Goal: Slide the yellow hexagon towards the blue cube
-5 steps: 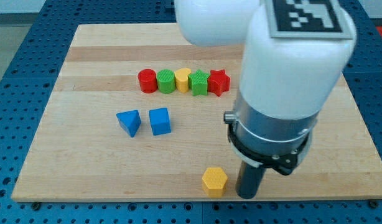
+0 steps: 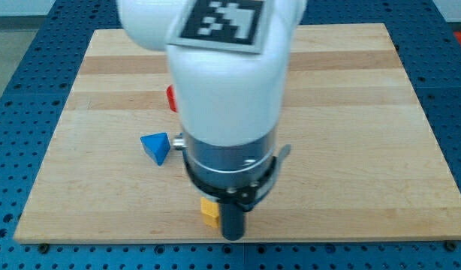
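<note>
Yellow hexagon (image 2: 209,212) near bench (image 2: 366,150) bottom edge, touching my tip (image 2: 232,235) at its 10 o'clock. No pincer fitted, nothing held. Blue cube hidden behind arm. Best to push steadily toward 11 o'clock, towards blue cube.

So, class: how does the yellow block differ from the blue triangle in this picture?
1. The yellow block is mostly hidden behind the arm; the blue triangle shows almost whole.
2. The yellow block lies near the board's bottom edge, right beside my tip; the blue triangle lies higher, towards the view's left, apart from it.

Both rest flat on the wooden board.
</note>
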Motion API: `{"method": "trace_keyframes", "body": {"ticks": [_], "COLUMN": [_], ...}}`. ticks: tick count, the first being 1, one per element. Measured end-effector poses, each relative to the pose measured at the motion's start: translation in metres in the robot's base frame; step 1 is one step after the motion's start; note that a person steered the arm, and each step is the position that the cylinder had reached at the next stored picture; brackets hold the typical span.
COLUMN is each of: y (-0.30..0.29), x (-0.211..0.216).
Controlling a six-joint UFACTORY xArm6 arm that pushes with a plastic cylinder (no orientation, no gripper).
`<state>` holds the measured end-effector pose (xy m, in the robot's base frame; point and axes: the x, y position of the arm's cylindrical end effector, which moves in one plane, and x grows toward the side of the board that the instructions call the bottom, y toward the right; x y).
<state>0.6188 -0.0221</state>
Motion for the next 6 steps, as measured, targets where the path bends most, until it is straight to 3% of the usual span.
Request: {"method": "trace_keyframes", "body": {"ticks": [2,4,6], "y": [-0.06,-0.019,-0.013], "x": [0.0,-0.005,-0.053]}}
